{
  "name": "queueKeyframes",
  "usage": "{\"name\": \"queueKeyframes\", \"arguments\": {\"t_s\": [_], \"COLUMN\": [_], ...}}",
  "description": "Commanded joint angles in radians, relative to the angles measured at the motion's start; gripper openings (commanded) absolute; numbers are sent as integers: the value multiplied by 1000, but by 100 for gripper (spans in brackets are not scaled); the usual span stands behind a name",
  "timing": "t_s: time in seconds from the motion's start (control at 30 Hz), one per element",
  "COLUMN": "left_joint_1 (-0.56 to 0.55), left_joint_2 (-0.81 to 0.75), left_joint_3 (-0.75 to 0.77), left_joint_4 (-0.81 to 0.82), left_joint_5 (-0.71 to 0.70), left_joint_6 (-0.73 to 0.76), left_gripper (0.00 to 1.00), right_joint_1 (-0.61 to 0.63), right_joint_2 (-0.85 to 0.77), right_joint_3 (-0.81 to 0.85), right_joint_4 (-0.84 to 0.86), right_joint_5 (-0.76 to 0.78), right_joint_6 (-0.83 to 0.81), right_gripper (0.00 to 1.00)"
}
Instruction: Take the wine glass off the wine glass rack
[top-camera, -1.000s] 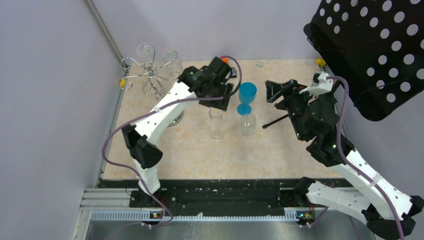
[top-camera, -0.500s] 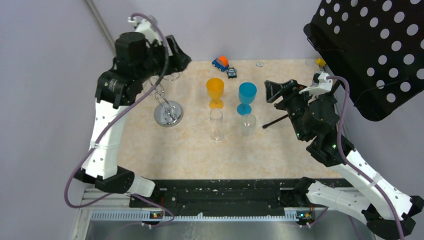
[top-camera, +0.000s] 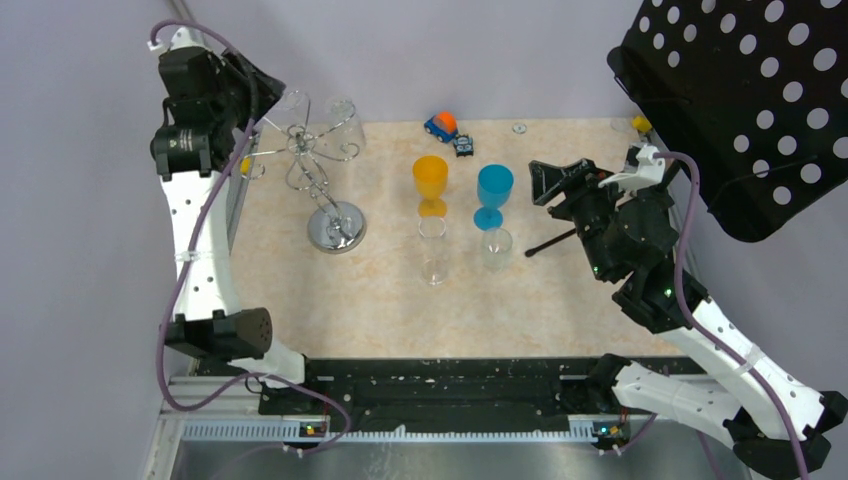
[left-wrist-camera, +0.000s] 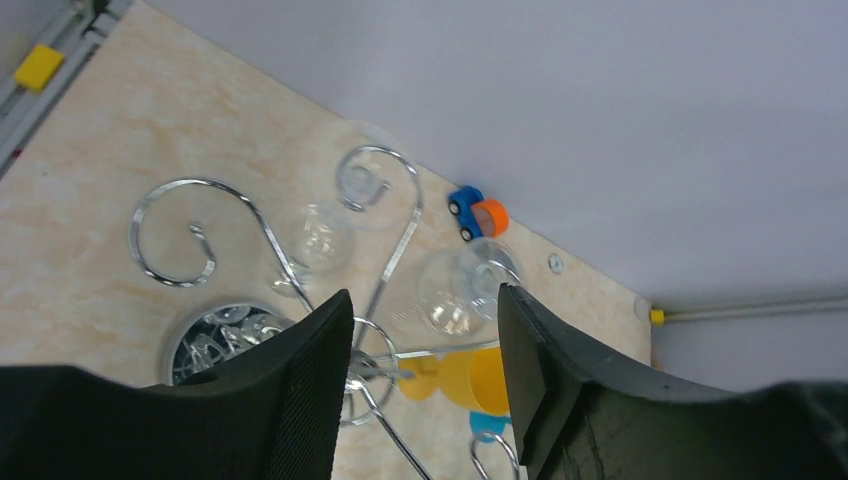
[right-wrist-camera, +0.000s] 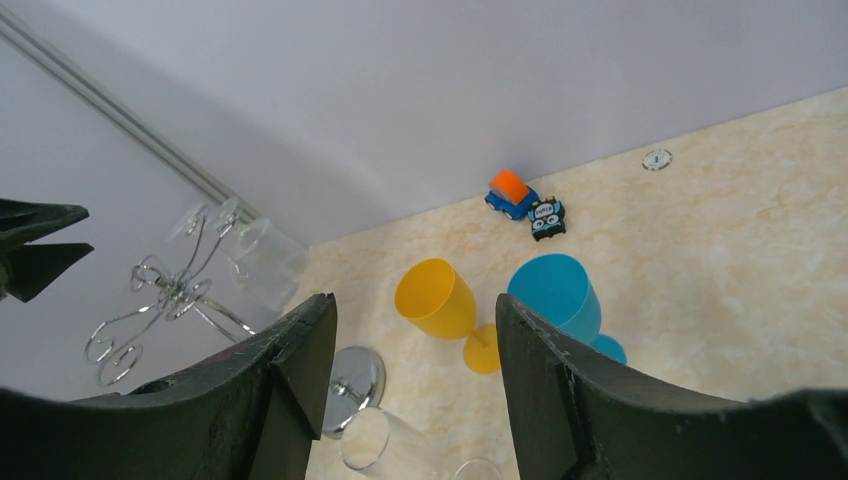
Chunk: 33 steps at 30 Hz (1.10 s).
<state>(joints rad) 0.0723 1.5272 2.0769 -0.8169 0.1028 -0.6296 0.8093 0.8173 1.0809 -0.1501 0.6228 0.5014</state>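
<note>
While the left arm stands reared up over the table's (top-camera: 380, 300) 10 o'clock corner, the left gripper (top-camera: 262, 85) hangs above the wine glass rack (top-camera: 318, 178) with its jaws wide apart and nothing between them; its own camera looks down between the fingers (left-wrist-camera: 310, 370) onto the curled hook arms. On the rack, which stands on its round mirrored base at about 10 o'clock on the table, a clear wine glass (top-camera: 290, 100) hangs bowl-down from a hook at the rack's 11 o'clock, just beside the left gripper, though whether they touch I cannot tell. A second wine glass (top-camera: 345, 120) hangs at the rack's 1 o'clock. Both bowls look empty. Near the table's centre four more vessels stand upright: an orange goblet (top-camera: 431, 180), with a blue goblet (top-camera: 494, 190) just at its 3 o'clock, a tall clear glass (top-camera: 432, 250) at the orange one's 6 o'clock, and a short clear glass (top-camera: 496, 245) at the blue one's 6 o'clock. The right wrist view looks into the two coloured bowls and shows nothing in them; the clear pair also look empty. A small blue and orange toy car (top-camera: 441, 125) sits at the table's 12 o'clock edge. At 3 o'clock of the blue goblet, apart from it, the right gripper (top-camera: 540, 183) is spread wide and empty.
</note>
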Motion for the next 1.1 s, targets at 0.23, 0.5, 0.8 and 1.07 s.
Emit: {"name": "queueKeyframes", "arguments": {"t_s": [0.23, 0.5, 0.8, 1.07], "left_joint_1": [135, 135, 135, 136], "left_joint_2": [101, 186, 236, 250], "left_joint_3": [4, 22, -14, -55], "left_joint_4": [75, 158, 183, 227], "left_joint_5": [-3, 19, 24, 122], "left_joint_6": [-103, -111, -153, -277], "left_gripper": [58, 49, 50, 48], "right_joint_1": [4, 4, 5, 4], "right_joint_2": [7, 15, 24, 29], "right_joint_3": [-3, -9, -9, -8], "right_joint_4": [54, 76, 83, 83], "right_joint_5": [14, 38, 56, 57], "right_joint_6": [-13, -25, -24, -16], "right_gripper": [60, 60, 60, 59]}}
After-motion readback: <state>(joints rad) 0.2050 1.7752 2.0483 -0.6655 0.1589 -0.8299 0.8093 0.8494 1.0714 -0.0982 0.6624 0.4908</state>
